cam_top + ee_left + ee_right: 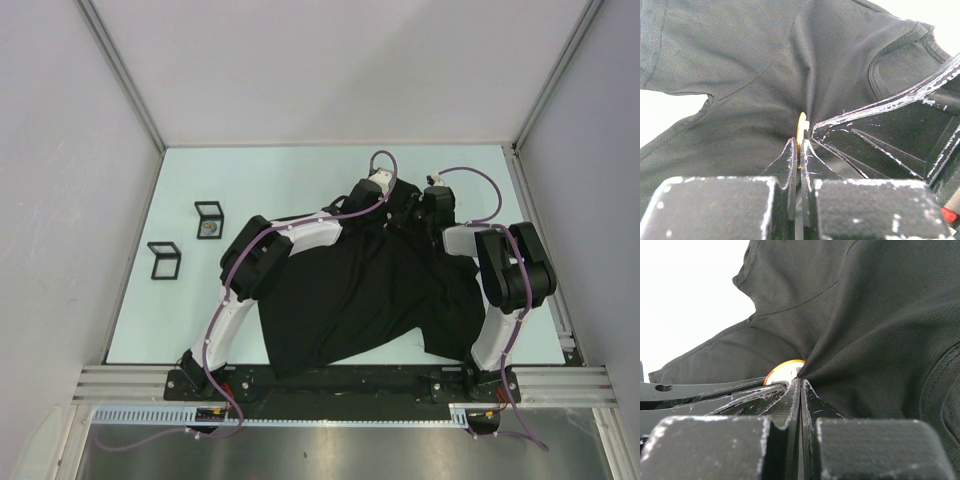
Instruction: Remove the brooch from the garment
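The black T-shirt (350, 290) lies crumpled across the table's middle. Both grippers meet at its far edge. My left gripper (388, 207) is shut on the brooch. In the left wrist view the gripper (799, 145) pinches the thin disc with a yellow rim, the brooch (801, 130), seen edge-on against the cloth (740, 75). My right gripper (420, 215) is shut on a fold of the shirt right beside the brooch. In the right wrist view the gripper (800, 385) holds cloth (865, 315), and the brooch's white face with an orange rim (785, 372) shows just behind its tips.
Two small black open-frame boxes (208, 220) (164, 260) stand on the pale table at the left. The shirt's near hem hangs close to the front rail (340, 385). Grey walls enclose the table on three sides.
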`<act>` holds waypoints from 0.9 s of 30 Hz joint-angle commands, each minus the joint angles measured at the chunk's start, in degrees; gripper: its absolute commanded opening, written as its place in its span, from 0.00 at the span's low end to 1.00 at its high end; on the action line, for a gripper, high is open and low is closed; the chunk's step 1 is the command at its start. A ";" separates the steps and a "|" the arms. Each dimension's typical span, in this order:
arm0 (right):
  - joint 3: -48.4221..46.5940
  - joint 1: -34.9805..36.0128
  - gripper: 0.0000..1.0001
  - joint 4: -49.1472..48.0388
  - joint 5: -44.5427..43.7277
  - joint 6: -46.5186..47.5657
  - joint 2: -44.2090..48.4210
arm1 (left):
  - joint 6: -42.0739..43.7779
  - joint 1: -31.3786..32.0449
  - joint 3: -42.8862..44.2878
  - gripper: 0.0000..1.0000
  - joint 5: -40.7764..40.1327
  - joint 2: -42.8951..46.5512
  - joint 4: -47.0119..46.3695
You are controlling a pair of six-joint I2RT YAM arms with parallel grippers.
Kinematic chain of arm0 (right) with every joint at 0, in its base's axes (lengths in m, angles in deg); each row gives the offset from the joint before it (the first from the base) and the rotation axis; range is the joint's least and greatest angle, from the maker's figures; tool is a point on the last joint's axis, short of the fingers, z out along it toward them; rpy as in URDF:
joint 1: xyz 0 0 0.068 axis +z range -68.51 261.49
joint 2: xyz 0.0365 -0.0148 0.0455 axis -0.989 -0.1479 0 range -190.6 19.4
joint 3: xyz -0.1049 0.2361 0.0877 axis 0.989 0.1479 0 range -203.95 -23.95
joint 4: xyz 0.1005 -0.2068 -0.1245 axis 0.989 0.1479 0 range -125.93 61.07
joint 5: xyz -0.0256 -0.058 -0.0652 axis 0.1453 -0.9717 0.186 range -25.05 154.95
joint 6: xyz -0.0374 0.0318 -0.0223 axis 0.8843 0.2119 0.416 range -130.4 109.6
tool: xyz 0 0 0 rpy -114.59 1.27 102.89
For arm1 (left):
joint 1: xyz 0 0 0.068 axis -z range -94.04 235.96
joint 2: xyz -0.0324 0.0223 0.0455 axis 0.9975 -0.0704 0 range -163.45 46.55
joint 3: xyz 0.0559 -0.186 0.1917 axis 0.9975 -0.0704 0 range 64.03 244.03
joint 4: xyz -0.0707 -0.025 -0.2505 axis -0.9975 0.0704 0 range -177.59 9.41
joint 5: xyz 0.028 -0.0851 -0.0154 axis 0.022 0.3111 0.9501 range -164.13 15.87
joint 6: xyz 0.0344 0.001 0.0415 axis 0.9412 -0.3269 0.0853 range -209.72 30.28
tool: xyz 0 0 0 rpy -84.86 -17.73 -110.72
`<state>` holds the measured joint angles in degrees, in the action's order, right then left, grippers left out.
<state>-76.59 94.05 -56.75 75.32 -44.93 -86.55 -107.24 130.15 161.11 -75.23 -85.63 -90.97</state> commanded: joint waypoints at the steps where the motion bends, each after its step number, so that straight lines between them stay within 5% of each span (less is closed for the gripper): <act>1: -1.67 -0.16 0.02 -0.89 -0.53 -0.37 -0.48 | 0.47 -0.33 1.62 0.00 0.58 4.74 -2.42; 27: -2.38 0.28 0.00 -0.63 -0.17 0.33 -0.22 | -0.32 -0.33 0.83 0.00 3.48 4.21 -2.95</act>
<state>-77.12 94.07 -56.42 75.46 -45.32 -87.23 -107.28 130.04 161.11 -73.46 -84.65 -91.78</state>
